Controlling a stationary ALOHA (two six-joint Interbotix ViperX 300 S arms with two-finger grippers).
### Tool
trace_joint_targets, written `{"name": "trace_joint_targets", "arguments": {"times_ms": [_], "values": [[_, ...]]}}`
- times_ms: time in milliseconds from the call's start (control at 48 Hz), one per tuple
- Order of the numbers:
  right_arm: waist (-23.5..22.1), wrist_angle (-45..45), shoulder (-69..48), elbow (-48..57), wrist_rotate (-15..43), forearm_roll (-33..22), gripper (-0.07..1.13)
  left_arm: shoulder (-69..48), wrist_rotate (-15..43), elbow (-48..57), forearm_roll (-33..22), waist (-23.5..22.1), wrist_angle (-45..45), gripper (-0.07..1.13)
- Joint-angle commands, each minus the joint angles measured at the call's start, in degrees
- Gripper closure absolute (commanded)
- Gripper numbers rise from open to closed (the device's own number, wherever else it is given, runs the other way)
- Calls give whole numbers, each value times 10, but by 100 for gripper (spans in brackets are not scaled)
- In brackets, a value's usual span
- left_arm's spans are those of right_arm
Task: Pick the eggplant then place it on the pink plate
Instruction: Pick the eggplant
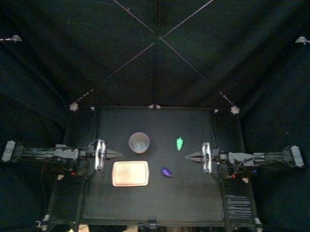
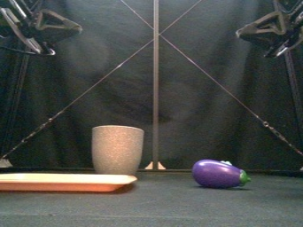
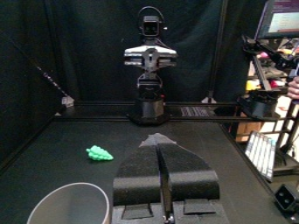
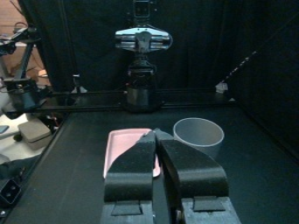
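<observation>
- The eggplant (image 1: 168, 171) lies on the table between the two grippers. It is nearer the right gripper (image 1: 208, 156), a little to the front of it and well apart from its jaws.
- The pink plate (image 1: 130, 174) lies just beside the eggplant, on the side toward the left gripper (image 1: 96, 156).
- Both grippers' jaws are pressed together and hold nothing.

L+R end effectors (image 3: 162, 143) (image 4: 159, 138) closed

Dim booth, soft overhead light, faint blur throughout.
</observation>
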Motion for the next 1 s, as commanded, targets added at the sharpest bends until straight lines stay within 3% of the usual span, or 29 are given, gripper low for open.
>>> {"name": "trace_joint_targets", "arguments": {"times_ms": [21, 333, 438, 562, 833, 917, 1000], "values": [[6, -3, 13, -14, 4, 6, 107, -10, -2, -9, 0, 3, -4, 110], [54, -3, 118, -17, 46, 25, 99, -35, 0, 3, 1, 2, -3, 109], [72, -5, 167, -20, 64, 36, 91, -36, 0, 3, 2, 3, 6, 109], [82, -7, 222, -28, 86, 64, 71, -36, 0, 1, 4, 2, 16, 109], [78, -8, 345, -66, 96, 105, 11, -36, 0, 3, 5, 3, 17, 109], [77, -4, 380, -80, 96, 109, 0, -36, 1, 3, 5, 3, 19, 109], [77, 3, 416, -93, 97, 111, 0, -36, 1, 3, 5, 3, 22, 109]]}}
